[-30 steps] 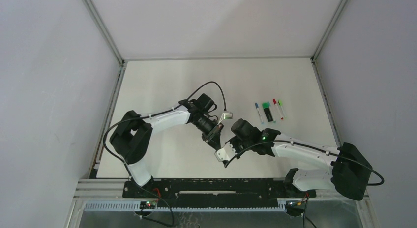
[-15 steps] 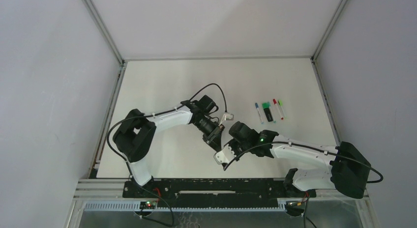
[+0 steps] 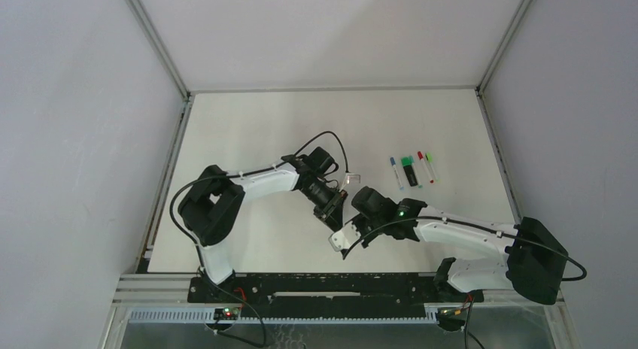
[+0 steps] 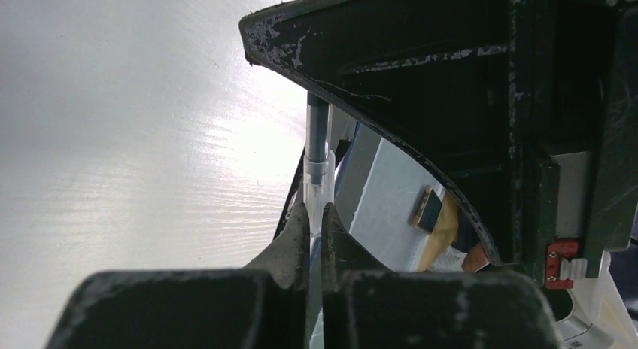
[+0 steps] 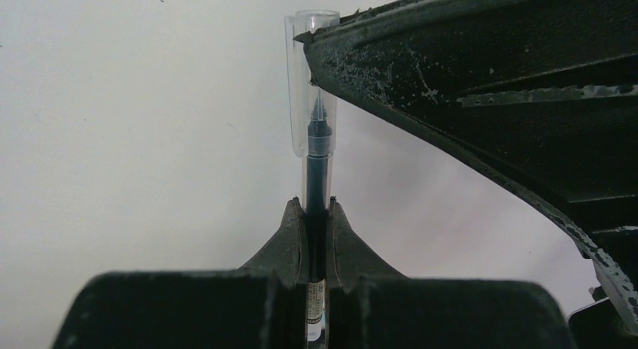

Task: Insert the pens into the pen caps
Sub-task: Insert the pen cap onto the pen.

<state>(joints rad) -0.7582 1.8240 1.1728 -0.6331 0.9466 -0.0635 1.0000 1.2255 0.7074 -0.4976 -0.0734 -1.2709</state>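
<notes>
My right gripper is shut on a thin black pen, held pointing away from the camera. The pen's tip sits inside a clear pen cap. My left gripper is shut on that clear cap, with the black pen entering it from above. In the top view the left gripper and right gripper meet tip to tip above the table's middle. One black finger of the left gripper fills the upper right of the right wrist view.
Several other pens lie in a row at the right of the table: a blue-tipped one, a thick black and green marker, a red-tipped one and a green-tipped one. The table's side rails border it.
The left arm's elbow and upper link have shifted a little to the right. Both grippers stay shut and joined at about the same spot.
</notes>
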